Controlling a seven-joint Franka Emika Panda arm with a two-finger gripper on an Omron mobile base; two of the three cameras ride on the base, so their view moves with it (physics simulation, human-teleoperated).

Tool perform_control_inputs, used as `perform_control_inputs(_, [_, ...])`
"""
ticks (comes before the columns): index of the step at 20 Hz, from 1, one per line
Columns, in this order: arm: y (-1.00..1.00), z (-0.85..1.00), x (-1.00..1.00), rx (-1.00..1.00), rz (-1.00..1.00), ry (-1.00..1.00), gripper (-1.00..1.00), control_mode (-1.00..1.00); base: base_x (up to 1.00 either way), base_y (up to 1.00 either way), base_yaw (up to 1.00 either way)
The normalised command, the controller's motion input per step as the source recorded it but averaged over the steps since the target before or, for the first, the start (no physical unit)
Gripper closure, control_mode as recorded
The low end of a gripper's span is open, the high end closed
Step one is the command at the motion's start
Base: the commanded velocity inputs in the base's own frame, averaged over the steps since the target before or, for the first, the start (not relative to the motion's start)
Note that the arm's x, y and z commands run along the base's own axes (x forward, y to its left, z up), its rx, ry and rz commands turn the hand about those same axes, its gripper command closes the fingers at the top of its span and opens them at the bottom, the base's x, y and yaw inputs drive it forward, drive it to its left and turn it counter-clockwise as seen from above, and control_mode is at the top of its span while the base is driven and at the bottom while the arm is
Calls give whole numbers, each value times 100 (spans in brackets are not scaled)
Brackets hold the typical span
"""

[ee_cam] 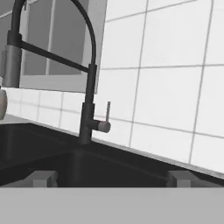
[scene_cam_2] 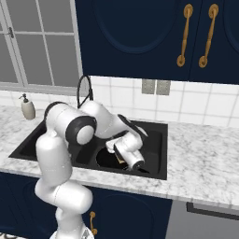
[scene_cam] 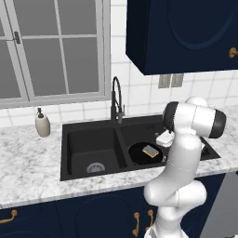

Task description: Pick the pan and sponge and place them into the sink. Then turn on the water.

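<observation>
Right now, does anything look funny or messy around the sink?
Nothing messy. The sponge lies on the pan in the right basin of the sink. No water runs from the faucet, and the soap bottle stands upright.

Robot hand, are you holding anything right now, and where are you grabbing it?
Nothing. The gripper is open and empty, facing the faucet. The sponge lies in the pan.

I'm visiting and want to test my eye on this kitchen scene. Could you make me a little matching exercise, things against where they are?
Things:
1. small yellow-topped sponge
2. round black frying pan
3. beige soap dispenser bottle
4. tall dark gooseneck faucet

Places:
A. on the marble counter, left of the sink
B. behind the divider of the black double sink
C. in the sink's right basin
D. lying in the pan

Pairs: 1-D, 2-C, 3-A, 4-B
</observation>
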Motion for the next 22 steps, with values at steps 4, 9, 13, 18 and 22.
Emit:
perform_control_inputs(4, [29,57,0,0,0,-7,-100,-100,0,0,0])
perform_control_inputs(9, [37,44,-1,0,1,-5,-100,-100,0,0,0])
perform_control_inputs(13, [60,28,0,-1,3,-9,-100,-100,0,0,0])
perform_control_inputs(18, [54,24,0,-1,2,-7,-100,-100,0,0,0])
perform_control_inputs(22, [26,26,19,0,0,0,-100,-100,0,0,0])
